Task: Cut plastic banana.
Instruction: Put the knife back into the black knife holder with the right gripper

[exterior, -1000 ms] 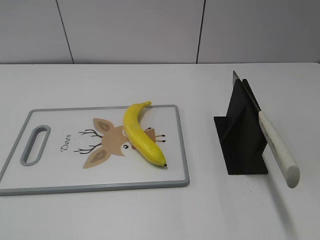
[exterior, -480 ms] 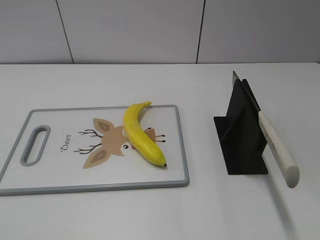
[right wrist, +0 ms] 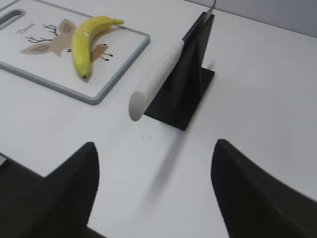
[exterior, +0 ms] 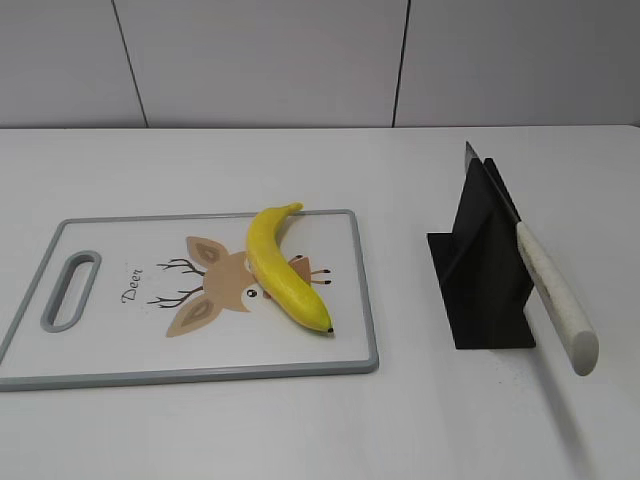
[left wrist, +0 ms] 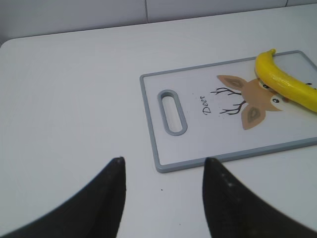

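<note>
The yellow plastic banana [exterior: 280,268] lies whole on a white cutting board [exterior: 120,345] with a grey rim and a deer picture. It also shows in the left wrist view [left wrist: 285,84] and the right wrist view [right wrist: 85,45]. A knife with a white handle [exterior: 555,295] rests slanted in a black stand [exterior: 485,275]; the handle also shows in the right wrist view [right wrist: 156,79]. My left gripper [left wrist: 163,161] is open and empty over bare table near the board's handle end. My right gripper [right wrist: 156,146] is open and empty in front of the knife stand. Neither gripper shows in the exterior view.
The cutting board has a slot handle [left wrist: 172,111] at its left end. The white table meets a grey panelled wall [exterior: 300,60] at the back. The black stand [right wrist: 185,87] stands to the right of the board.
</note>
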`<state>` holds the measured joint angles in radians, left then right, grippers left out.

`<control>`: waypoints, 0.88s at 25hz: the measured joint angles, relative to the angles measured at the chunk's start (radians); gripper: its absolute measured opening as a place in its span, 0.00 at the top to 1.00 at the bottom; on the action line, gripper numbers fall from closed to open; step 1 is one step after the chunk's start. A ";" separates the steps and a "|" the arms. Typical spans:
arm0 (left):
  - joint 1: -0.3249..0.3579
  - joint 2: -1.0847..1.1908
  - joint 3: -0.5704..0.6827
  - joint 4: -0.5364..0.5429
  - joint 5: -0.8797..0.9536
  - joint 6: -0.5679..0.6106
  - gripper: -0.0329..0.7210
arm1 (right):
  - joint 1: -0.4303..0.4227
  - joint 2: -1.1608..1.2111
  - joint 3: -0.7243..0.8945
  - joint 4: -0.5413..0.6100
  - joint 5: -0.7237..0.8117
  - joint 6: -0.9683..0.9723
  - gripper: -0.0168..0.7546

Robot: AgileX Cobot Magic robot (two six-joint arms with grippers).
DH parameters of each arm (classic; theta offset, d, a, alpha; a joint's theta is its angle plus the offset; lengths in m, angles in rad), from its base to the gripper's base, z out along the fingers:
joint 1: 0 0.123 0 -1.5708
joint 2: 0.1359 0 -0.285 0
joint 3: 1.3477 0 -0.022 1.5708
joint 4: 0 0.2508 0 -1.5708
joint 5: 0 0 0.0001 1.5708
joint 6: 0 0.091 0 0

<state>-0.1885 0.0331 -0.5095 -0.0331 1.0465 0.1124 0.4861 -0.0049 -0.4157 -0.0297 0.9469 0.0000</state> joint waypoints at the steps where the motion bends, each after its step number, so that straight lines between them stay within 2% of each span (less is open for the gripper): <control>1: 0.006 0.000 0.000 0.000 0.000 0.000 0.32 | -0.034 0.000 0.000 0.000 0.000 0.000 0.26; 9: 0.130 0.000 0.000 0.006 0.000 0.000 0.33 | -0.358 0.000 0.000 0.002 0.000 0.000 0.26; 12: 0.148 0.000 0.000 0.007 0.000 0.000 0.34 | -0.442 0.000 0.000 0.002 0.000 0.000 0.26; 15: 0.148 0.000 0.000 0.007 0.000 0.000 0.35 | -0.467 0.000 0.000 0.002 0.000 0.000 0.26; 22: 0.148 0.000 0.000 0.007 0.000 0.000 0.35 | -0.468 0.000 0.000 0.002 -0.001 0.000 0.26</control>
<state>-0.0408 0.0331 -0.5095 -0.0259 1.0465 0.1124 0.0181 -0.0049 -0.4157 -0.0279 0.9456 0.0000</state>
